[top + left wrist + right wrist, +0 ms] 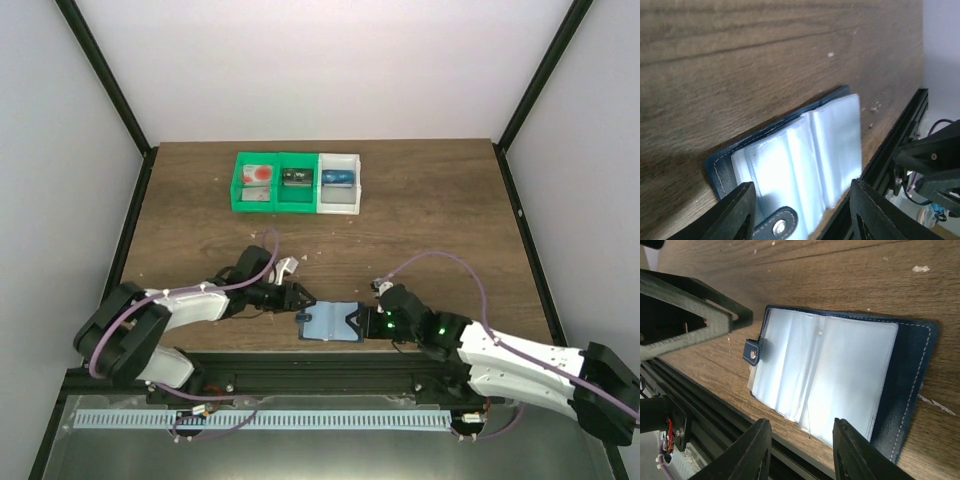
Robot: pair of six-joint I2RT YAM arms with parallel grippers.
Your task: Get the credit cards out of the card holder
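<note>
The card holder lies open on the wood table near the front edge, with its pale clear sleeves facing up and its snap tab at one side. It also shows in the left wrist view and the right wrist view. I see no card in the sleeves. A pale credit card with a red circle lies in the left compartment of the green bin. My left gripper is open at the holder's left edge, its jaws astride the tab end. My right gripper is open at the holder's right edge.
A green two-compartment bin and a white bin stand at the back centre. A black card-sized item and a blue one lie in them. A black metal rail runs along the table's front edge, just below the holder.
</note>
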